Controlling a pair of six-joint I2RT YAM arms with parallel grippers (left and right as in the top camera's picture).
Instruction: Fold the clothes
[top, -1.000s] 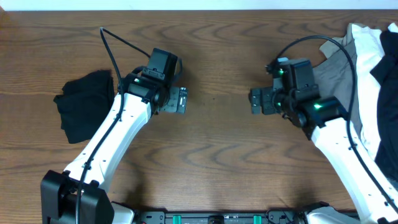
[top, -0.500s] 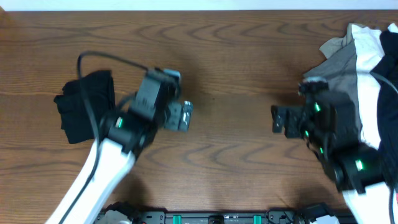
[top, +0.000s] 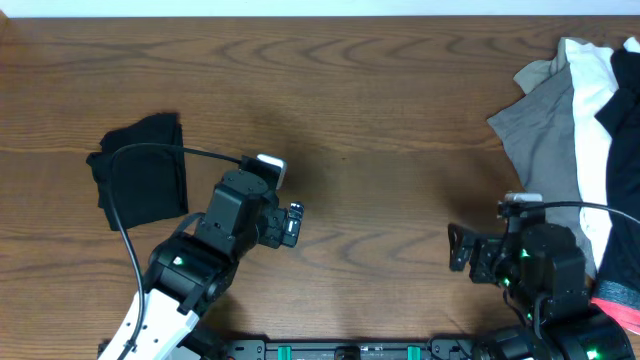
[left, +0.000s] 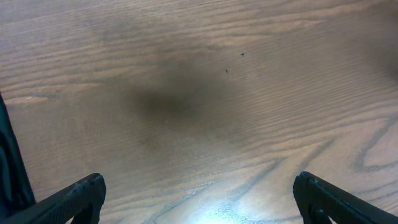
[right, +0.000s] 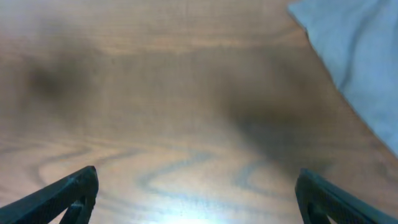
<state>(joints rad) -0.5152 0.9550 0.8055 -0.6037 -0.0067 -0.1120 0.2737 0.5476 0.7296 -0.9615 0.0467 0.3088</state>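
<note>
Both arms have drawn back toward the near edge of the worktop (top: 380, 120) since a second ago. The left claw (top: 292, 224) and right claw (top: 458, 253) gape wide and empty over bare wood. A folded black garment (top: 140, 178) lies at the left. The heap of clothes (top: 550, 140), with grey nearest the middle, sits at the right edge, still partly overlapped by the right arm.

Black garment (top: 140, 182) far left, grey-and-white clothes pile (top: 555, 135) far right, left hand (top: 293, 223) and right hand (top: 456, 250) wide between.
</note>
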